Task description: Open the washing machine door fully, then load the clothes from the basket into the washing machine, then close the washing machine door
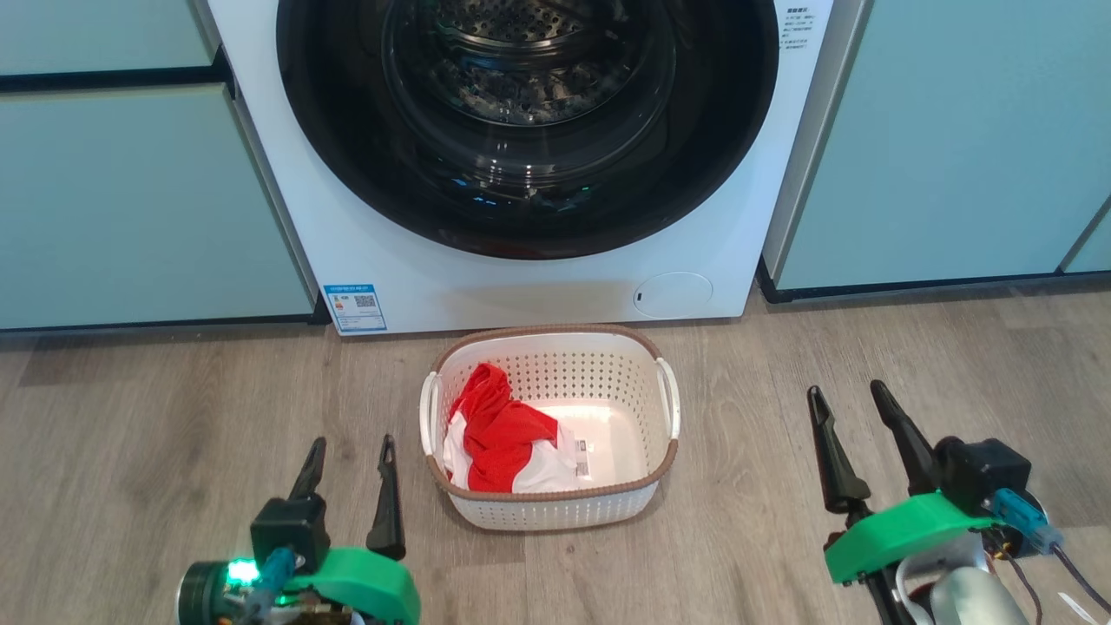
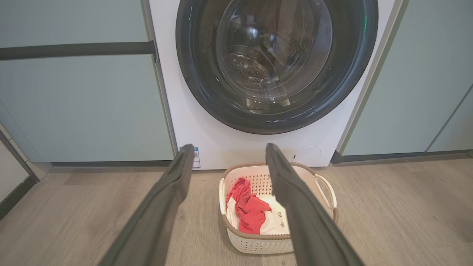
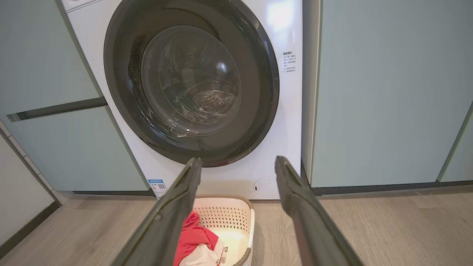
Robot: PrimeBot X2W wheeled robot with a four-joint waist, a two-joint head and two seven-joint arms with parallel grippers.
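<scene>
White washing machine (image 1: pixel 538 291) stands at the far side between pale teal cabinets (image 1: pixel 130 200), its round black-rimmed door (image 1: pixel 330 130) shut. A cream basket (image 1: pixel 555 512) sits on the wood floor (image 1: pixel 174 417) just in front of it. Red and white clothes (image 1: pixel 499 434) lie bunched in the basket's left half. The left gripper (image 1: pixel 352 443) hovers near the basket's left side, the right gripper (image 1: pixel 845 389) well off to its right. Each has its 2 fingers spread wide, holding nothing.
</scene>
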